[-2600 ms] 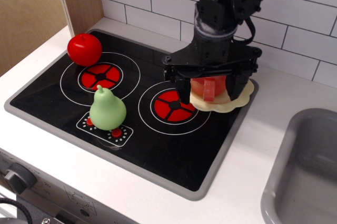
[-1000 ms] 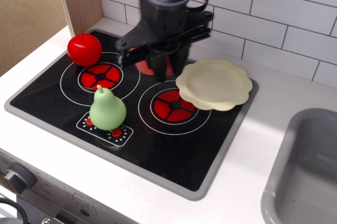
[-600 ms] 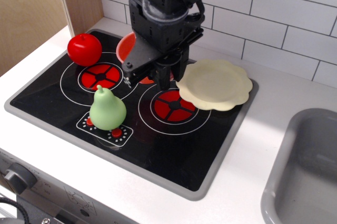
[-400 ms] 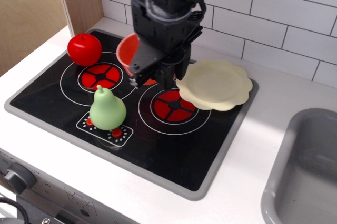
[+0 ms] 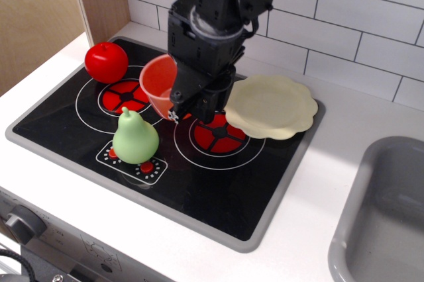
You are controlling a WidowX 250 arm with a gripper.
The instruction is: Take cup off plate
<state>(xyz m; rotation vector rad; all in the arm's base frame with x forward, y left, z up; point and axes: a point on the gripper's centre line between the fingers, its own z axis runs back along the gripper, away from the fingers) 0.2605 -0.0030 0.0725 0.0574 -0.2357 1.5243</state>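
Observation:
The red-orange cup (image 5: 159,86) is off the plate, tilted with its mouth toward the upper left, above the black stove top between the two burners. My gripper (image 5: 182,106) is shut on the cup's right side, with the arm rising behind it. The cream-yellow scalloped plate (image 5: 270,106) sits at the stove's back right corner, bare, just right of the gripper. I cannot tell whether the cup touches the stove.
A green pear (image 5: 135,138) stands just below the cup on the stove's knob panel. A red apple (image 5: 106,62) sits at the stove's back left. A grey sink (image 5: 384,216) lies at the right. A wooden panel (image 5: 40,17) stands at the left.
The gripper carried the cup off the plate to the left, then tilted it and brought it lower and forward, toward the pear. The plate stays in place, bare.

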